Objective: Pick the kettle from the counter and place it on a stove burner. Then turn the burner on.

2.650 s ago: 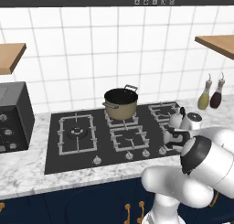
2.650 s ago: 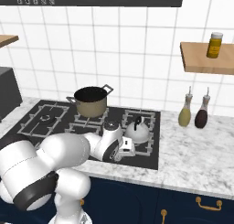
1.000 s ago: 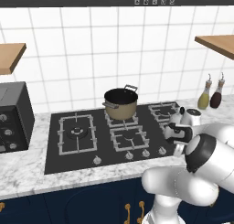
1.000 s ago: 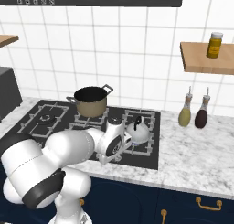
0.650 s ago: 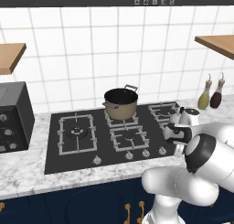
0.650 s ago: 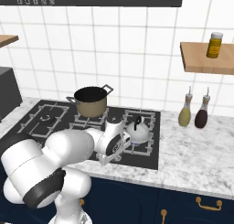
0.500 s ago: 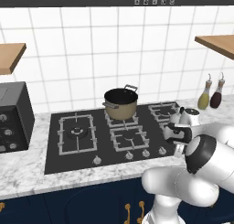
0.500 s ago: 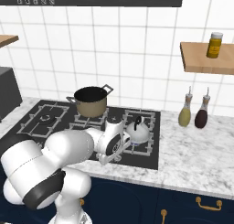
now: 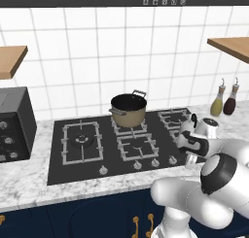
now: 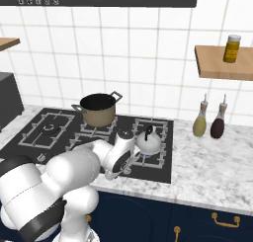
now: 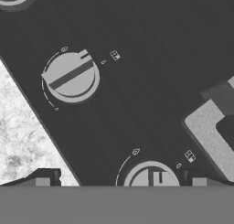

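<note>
Kettle (image 10: 147,142) sits on right stove burner (image 10: 150,157); my gripper (image 11: 119,184) jaws apart over knob (image 11: 151,177); burner lit, I judge.

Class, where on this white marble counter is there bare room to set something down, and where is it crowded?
Bare white marble counter lies right of the black glass cooktop, in front of the two slim bottles. The cooktop's right end is crowded: small silvery kettle and gripper.

2 base cameras share the cooktop (image 9: 112,157) from behind; the hand camera sits close above its knobs (image 11: 71,75).
</note>
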